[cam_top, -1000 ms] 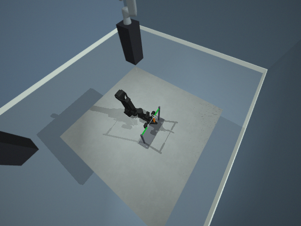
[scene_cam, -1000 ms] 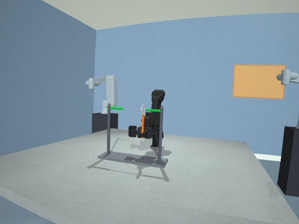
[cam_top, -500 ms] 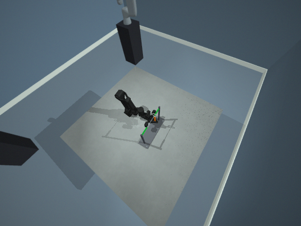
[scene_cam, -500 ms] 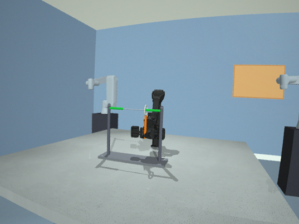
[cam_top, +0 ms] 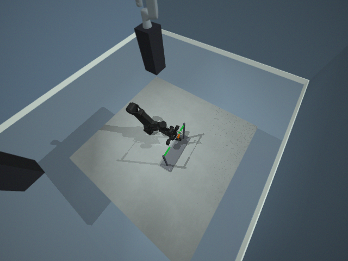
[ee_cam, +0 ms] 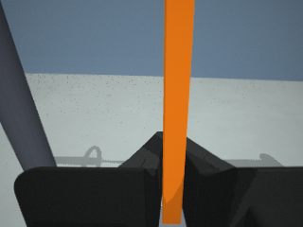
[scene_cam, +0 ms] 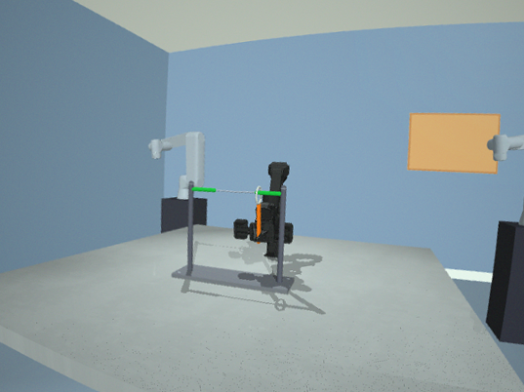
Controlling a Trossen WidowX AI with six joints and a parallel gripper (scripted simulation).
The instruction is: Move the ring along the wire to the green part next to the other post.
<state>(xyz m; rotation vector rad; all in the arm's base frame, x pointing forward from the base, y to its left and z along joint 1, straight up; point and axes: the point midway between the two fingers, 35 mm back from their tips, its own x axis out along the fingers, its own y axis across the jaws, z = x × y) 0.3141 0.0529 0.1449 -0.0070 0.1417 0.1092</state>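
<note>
Currently the bench [scene_cam: 116, 306] carries one base plate [scene_cam: 212, 273] with two posts, near [scene_cam: 187, 230] and far [scene_cam: 281, 234], joined by one wire [scene_cam: 234, 190]. That wire has two green parts, one [scene_cam: 203, 189] at the near post and one [scene_cam: 269, 193] at the far post, with thin grey between. One arm [cam_top: 145, 119] reaches in from the side. Its jaws are closed on the one orange handle [ee_cam: 177, 109], which runs upright out of them, long axis vertical. One ring [scene_cam: 258, 193] tops the handle directly above the jaws, threaded on the wire at the inner end of the near-post green part. Judged from this, any slide runs along the wire's axis, and ring height must hold so the grey stays centred.
</note>
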